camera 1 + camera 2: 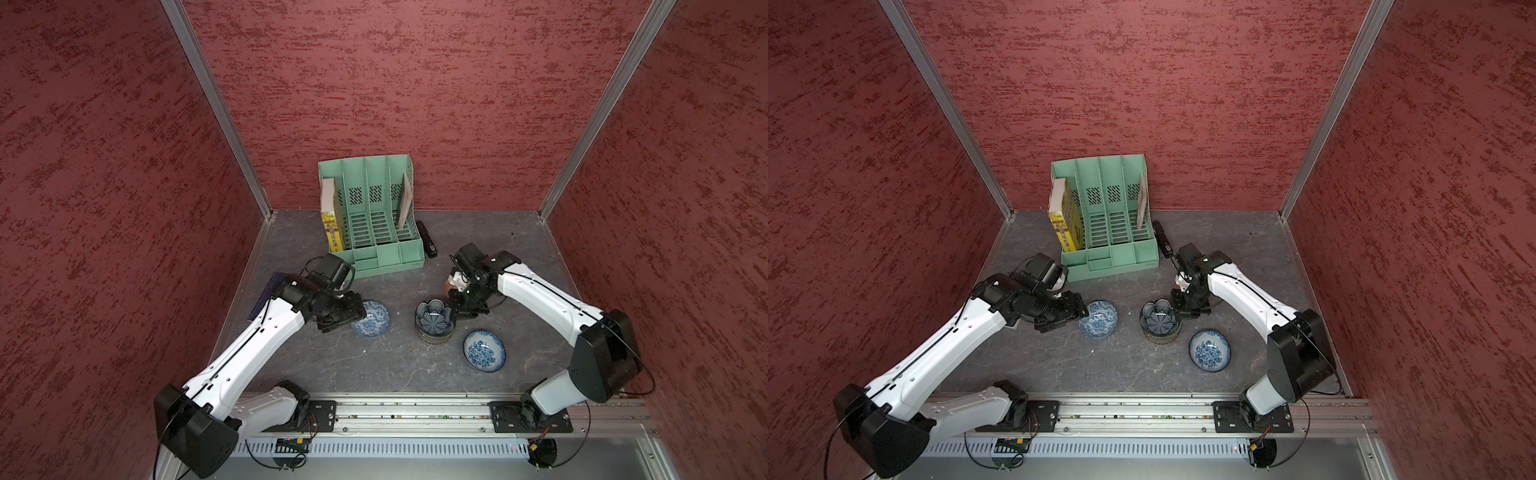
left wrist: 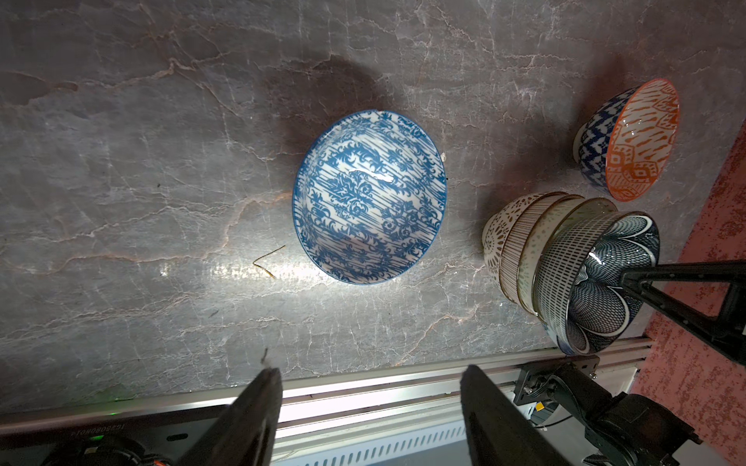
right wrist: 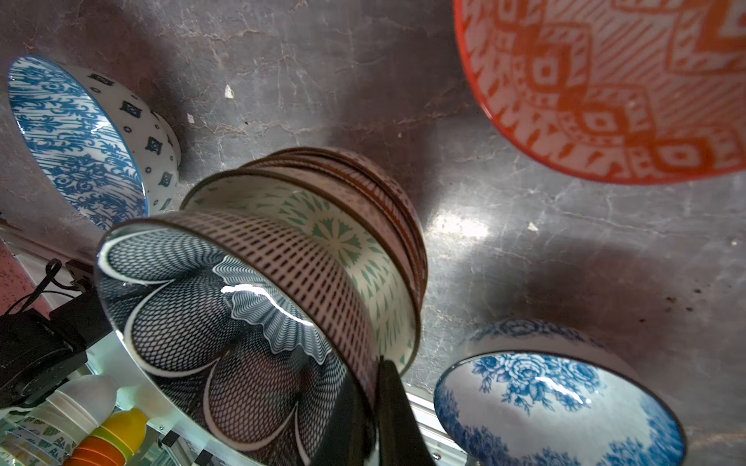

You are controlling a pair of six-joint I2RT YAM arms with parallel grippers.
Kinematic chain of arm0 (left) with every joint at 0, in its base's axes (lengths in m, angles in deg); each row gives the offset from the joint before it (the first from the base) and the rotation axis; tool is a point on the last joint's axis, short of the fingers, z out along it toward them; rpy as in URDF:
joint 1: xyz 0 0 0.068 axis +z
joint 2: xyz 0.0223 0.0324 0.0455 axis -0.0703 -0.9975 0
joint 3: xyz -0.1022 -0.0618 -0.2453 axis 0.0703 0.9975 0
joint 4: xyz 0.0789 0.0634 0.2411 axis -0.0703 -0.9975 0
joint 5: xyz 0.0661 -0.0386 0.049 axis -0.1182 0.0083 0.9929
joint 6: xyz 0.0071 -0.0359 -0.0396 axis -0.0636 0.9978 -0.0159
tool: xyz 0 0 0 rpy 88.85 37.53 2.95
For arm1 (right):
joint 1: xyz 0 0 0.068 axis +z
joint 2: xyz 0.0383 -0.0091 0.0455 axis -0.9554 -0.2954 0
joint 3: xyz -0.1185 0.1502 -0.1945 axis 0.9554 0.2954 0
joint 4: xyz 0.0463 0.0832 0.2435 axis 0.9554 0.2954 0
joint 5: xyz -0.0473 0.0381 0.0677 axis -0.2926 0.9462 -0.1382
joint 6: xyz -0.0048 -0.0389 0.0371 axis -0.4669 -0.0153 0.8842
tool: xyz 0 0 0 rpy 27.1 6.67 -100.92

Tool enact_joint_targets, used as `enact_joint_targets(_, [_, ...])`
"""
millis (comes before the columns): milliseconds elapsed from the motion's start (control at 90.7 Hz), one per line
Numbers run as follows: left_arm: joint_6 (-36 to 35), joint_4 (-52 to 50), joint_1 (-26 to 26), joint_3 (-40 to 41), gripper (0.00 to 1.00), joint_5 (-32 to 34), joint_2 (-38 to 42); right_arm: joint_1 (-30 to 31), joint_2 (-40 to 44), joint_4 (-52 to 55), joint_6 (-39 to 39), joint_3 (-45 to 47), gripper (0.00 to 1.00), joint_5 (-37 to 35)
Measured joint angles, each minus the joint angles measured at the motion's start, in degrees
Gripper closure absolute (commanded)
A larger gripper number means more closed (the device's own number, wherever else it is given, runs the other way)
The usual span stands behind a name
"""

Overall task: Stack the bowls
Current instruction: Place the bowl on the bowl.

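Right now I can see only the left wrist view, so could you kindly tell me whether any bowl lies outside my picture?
Observer: Yes, a blue floral bowl sits alone beside the stack, on the robot's right.
Operator: Thank you; is the other arm holding anything?
Observer: The right wrist view shows the right gripper shut on the rim of the dark flower bowl, the stack's top bowl.
Operator: Is anything standing farther back?
Observer: A green file rack stands against the back wall.
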Motion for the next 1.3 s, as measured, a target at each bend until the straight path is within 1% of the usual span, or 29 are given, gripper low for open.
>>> enact_joint_targets(298, [0.0,0.07,0.0,0.59,0.27,0.0,0.02,0.0,0.02,-2.95,0.26,2.19,1.0,-0.63])
enact_joint_targets(1278, [0.0,0.46,0.0,1.22,0.27,-0.39,-0.37,-0.11,0.37,-4.2,0.2,3.26,1.0,-1.03])
enact_joint_targets(1300, [0.0,0.46,0.0,1.22,0.27,-0.46,-0.37,-0.11,0.37,-4.2,0.2,3.26,0.99,-1.03])
